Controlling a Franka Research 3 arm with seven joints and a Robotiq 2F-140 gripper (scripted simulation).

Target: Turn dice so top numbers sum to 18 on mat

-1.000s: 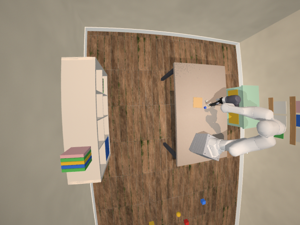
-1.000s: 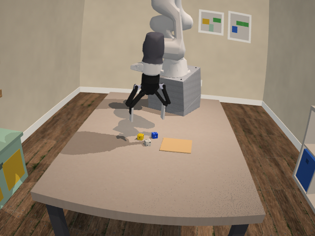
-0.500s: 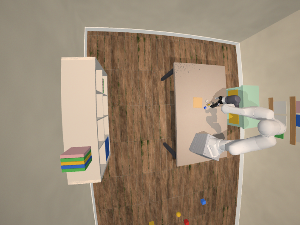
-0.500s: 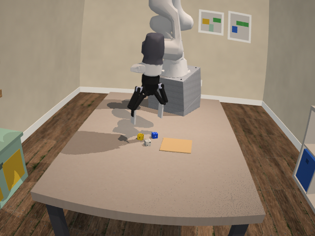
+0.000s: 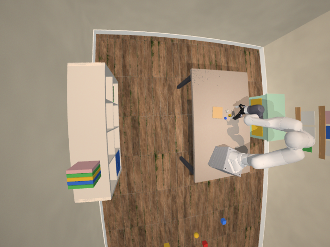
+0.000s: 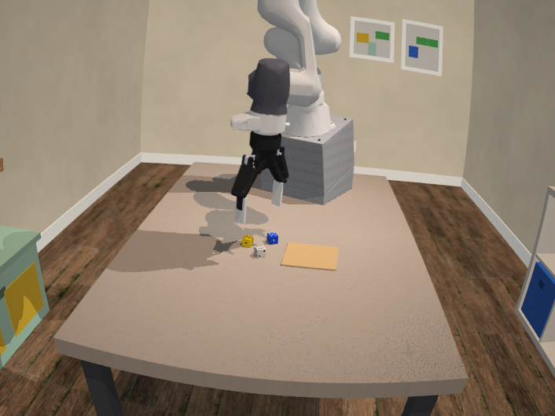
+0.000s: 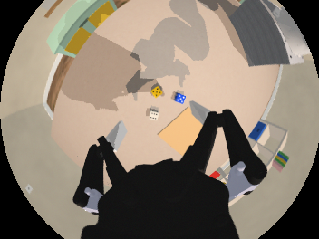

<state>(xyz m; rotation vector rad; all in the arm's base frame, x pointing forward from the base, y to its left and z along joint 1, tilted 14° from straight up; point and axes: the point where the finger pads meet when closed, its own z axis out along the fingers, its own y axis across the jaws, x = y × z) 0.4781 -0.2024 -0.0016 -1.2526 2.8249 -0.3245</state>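
Table [image 5: 209,92] [image 6: 277,318] [image 7: 82,119] first: gripper [image 5: 234,112] [image 6: 258,211] [image 7: 156,117] hangs above it, spread fully wide, holding nothing. In the exterior view the orange mat [image 5: 217,112] [image 6: 310,256] [image 7: 181,130] lies right of all three dice: blue die [image 5: 225,118] [image 6: 272,238] [image 7: 179,98] far, yellow die [image 5: 229,115] [image 6: 247,241] [image 7: 157,91] left, white die [image 5: 226,110] [image 6: 259,251] [image 7: 154,115] near. Looks like lining up a first pick, imo. Next: square up, drop down, pinch one. Needs triple sixes.
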